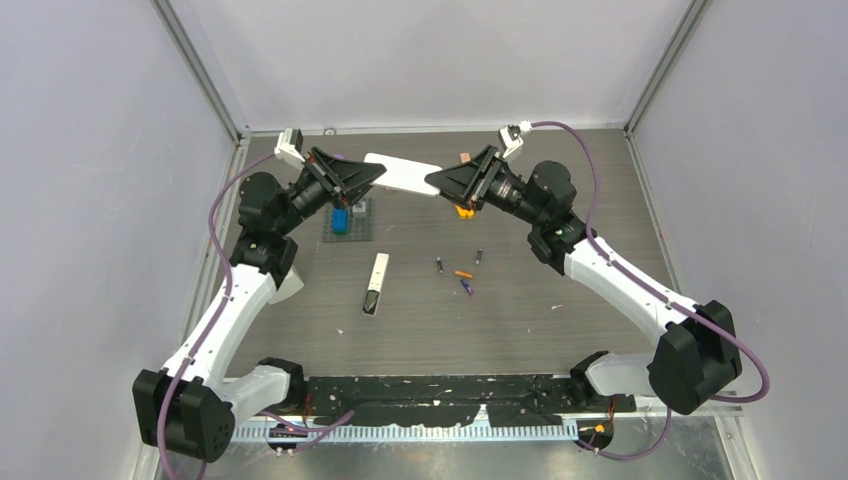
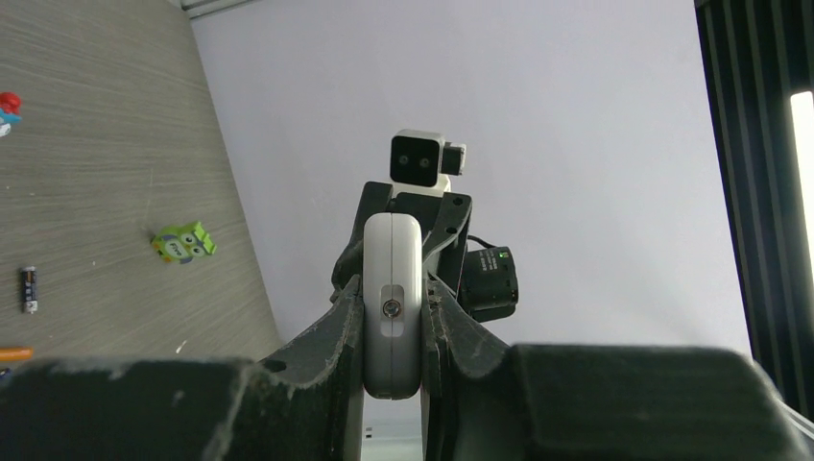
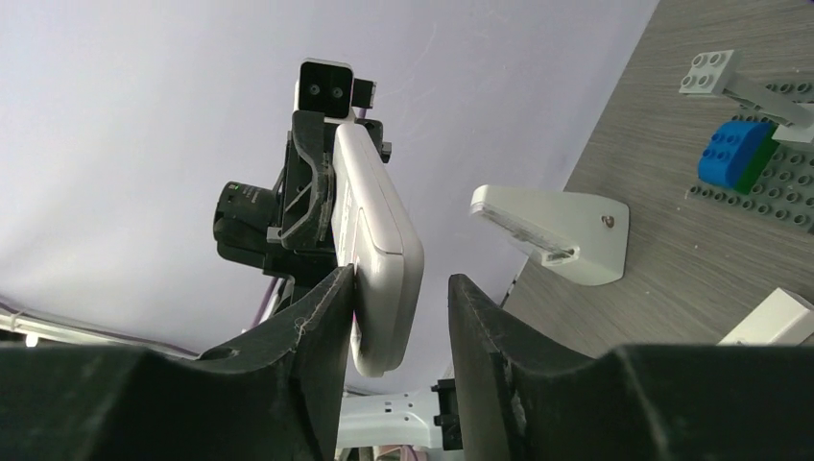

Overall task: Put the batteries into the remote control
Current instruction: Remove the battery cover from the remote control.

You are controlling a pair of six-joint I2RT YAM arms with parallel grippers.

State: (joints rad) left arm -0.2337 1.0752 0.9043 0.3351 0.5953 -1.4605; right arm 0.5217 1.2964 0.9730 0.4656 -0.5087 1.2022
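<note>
The white remote control (image 1: 405, 174) hangs in the air at the back of the table, between the two arms. My left gripper (image 1: 378, 172) is shut on its left end; the left wrist view shows the remote (image 2: 392, 303) pinched edge-on between both fingers. My right gripper (image 1: 432, 181) stands open round the right end: in the right wrist view the remote (image 3: 379, 250) touches one finger (image 3: 322, 317), with a gap to the other. The batteries lie on the table: two dark (image 1: 439, 265) (image 1: 479, 256), one orange (image 1: 462, 274), one blue-purple (image 1: 467, 287).
A long white piece with a dark end (image 1: 376, 284) lies mid-table. A blue brick (image 1: 341, 220) sits on a grey baseplate (image 1: 358, 232) under the left arm. A small orange-brown block (image 1: 464, 157) and a yellow toy (image 1: 463, 210) lie near the right gripper. A green owl toy (image 2: 182, 242) lies close to the wall.
</note>
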